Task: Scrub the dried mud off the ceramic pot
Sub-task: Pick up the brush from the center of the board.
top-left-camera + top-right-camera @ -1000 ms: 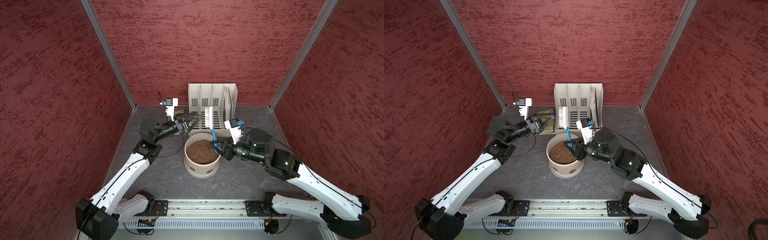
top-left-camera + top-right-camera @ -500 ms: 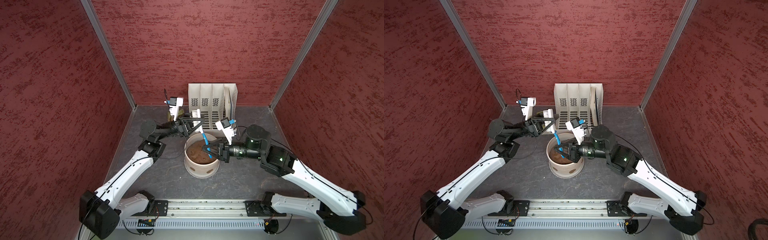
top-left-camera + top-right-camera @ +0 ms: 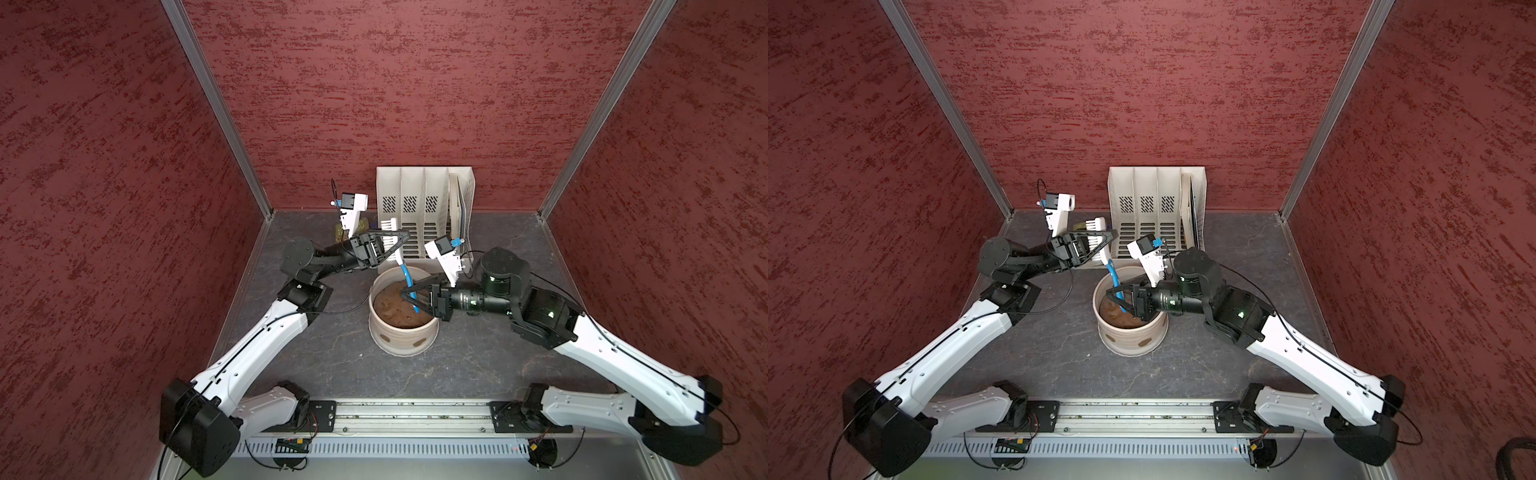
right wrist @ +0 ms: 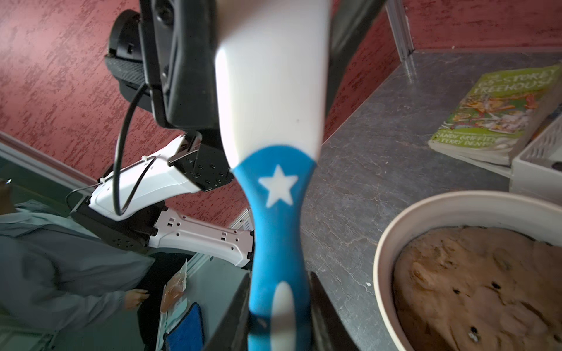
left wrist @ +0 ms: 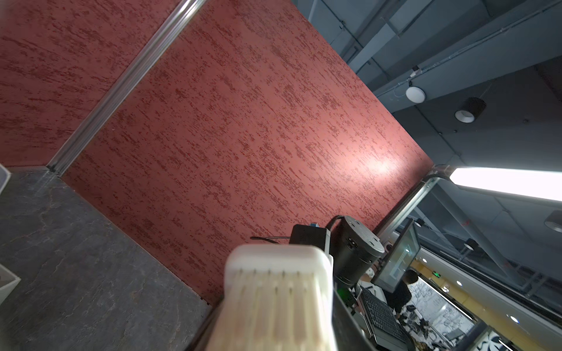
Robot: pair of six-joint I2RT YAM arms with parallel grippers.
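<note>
Ceramic pot [image 3: 400, 337] full of brown soil [image 3: 394, 311]

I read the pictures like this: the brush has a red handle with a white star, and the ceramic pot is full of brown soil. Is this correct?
Not quite. The handle of the brush is blue, not red, as the right wrist view shows. The white star is there, and the ceramic pot is full of brown soil.

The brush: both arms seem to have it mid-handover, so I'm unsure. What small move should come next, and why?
Probably slide the right gripper back off the blue handle. The left gripper looks closed on the brush at its white bristled head; the right jaws flank the handle over the ceramic pot, whose front wall shows dried mud.
</note>
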